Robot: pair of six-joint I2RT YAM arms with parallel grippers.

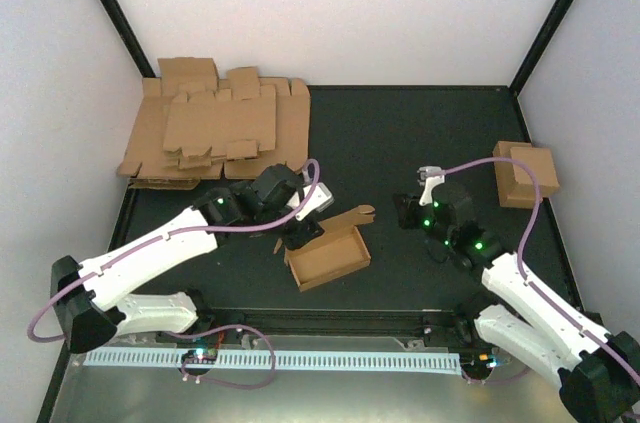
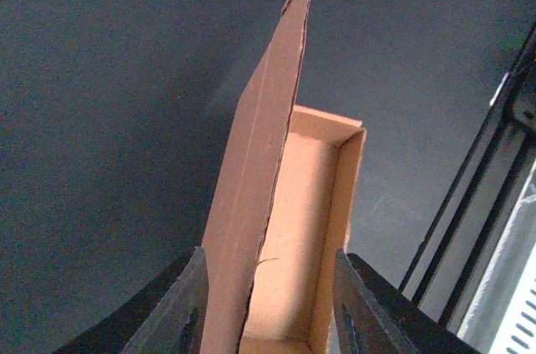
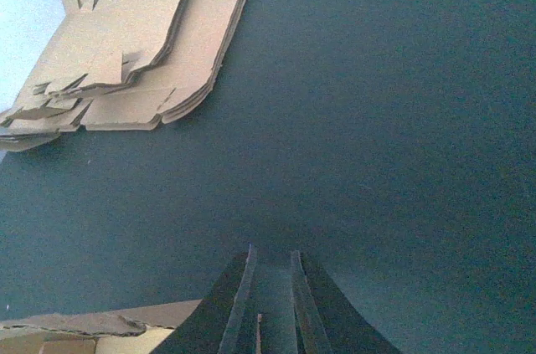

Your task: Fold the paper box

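The paper box [image 1: 328, 259] is a brown cardboard tray lying near the table's front middle, with its lid flap [image 1: 350, 217] raised along the far side. My left gripper [image 1: 298, 235] is at the box's left end. In the left wrist view the box [image 2: 301, 228] runs away between the fingers [image 2: 188, 304], which are open above it. My right gripper [image 1: 402, 213] hovers right of the box, apart from it. In its own view the right gripper [image 3: 272, 252] is all but shut, a thin slit with nothing in it.
A pile of flat cardboard blanks [image 1: 215, 128] lies at the back left, also in the right wrist view as the same pile [image 3: 142, 36]. A closed folded box [image 1: 525, 173] stands at the right edge. A black rail [image 1: 330, 318] borders the table front.
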